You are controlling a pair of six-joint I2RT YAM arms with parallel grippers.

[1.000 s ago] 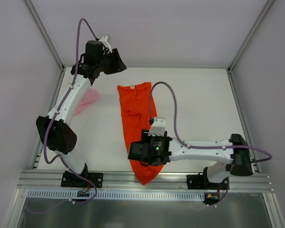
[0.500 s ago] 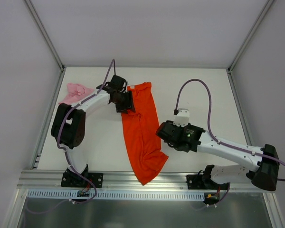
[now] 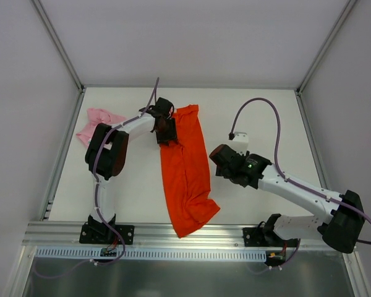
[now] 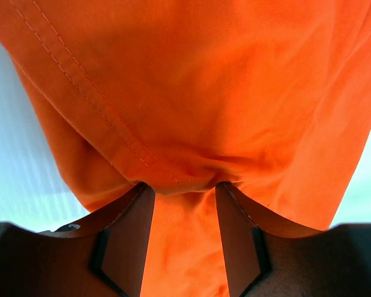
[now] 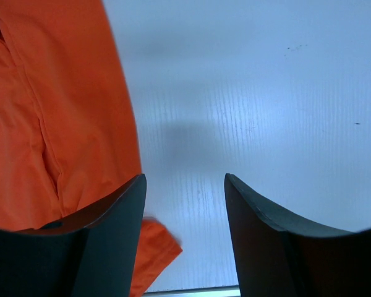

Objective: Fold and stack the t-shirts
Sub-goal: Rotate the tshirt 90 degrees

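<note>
Large bright orange-red cloth t-shirt (image 3: pixel 184 173) lies mid-bench as a long rumpled strip, far end broad, near end tapering to a point at the front edge of the white bench (image 3: pixel 266 117). Smaller pale pink cloth t-shirt (image 3: pixel 96 122) sits crumpled at the far left, well apart from it.

Left pincer (image 3: pixel 166 130) is at a hemmed fold near the left side of the orange shirt. The wrist view shows the stitched hem puckered and bunched between the fingers (image 4: pixel 130 241), but they are still apart, not clamped on the fold of cloth. Right pincer (image 3: pixel 217 162) hangs just beside the strip's right edge, jaws apart, nothing between them, bare bench underneath.

Handling, my read:
- Light, limp, no stiffness. It will sag and drape from any single hold, so it needs two holds to stay flat.
- Thin knit; layers likely slide over each other, and a pinch may catch more than one ply.
- Not fragile. It should drag over the bench fine but will wrinkle.

Where to grab: the hems and seams, where the doubled cloth gives the best bite. Left is at a fold, still open; right should go for a far corner or the right-side hem, then spread it flat before folding.
</note>
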